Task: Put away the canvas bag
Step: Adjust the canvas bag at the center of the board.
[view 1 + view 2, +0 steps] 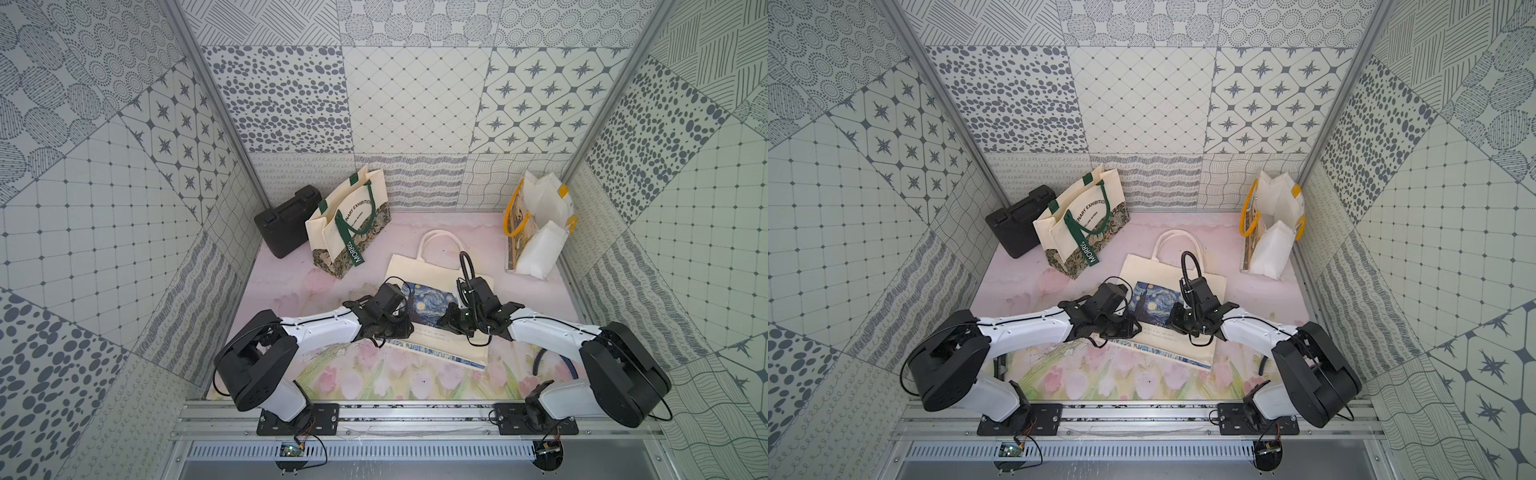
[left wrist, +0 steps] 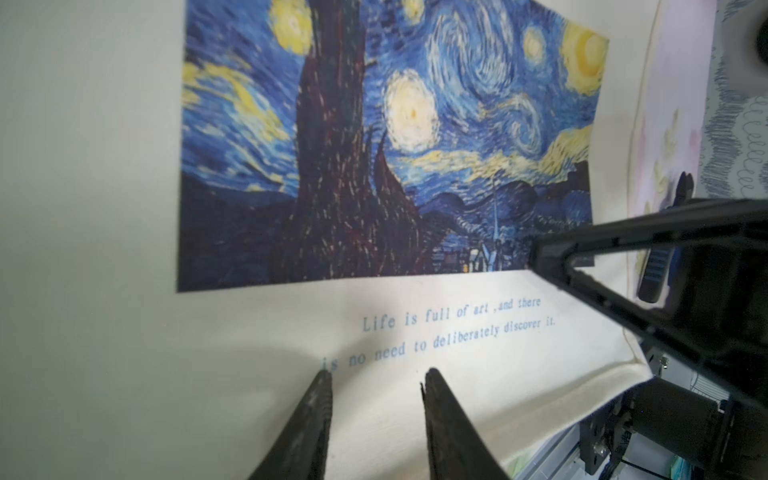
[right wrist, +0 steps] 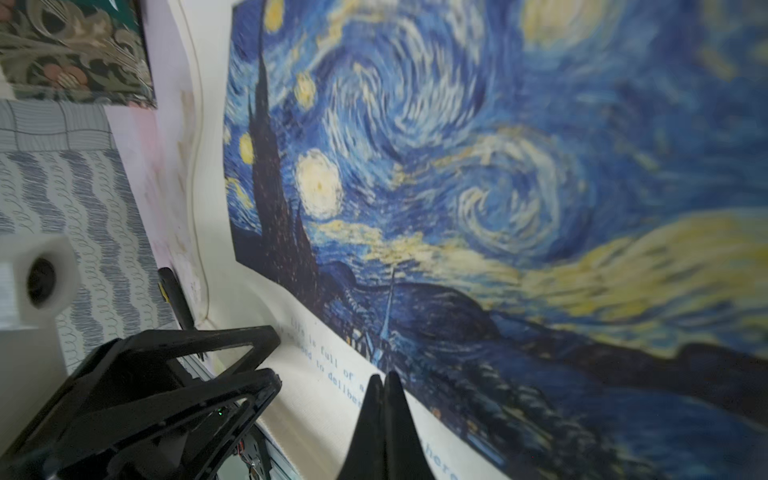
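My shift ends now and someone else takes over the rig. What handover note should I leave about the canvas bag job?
Left gripper: open, empty, over the bag's printed text.
Right gripper: shut, nothing visibly pinched, also at the text.
Canvas bag: flat at the centre of the table, print up.
Done: nothing visible.
Left: grasp the bag and put it away; the frames do not show where.

Bright even light, soft shadows — right wrist view blurred
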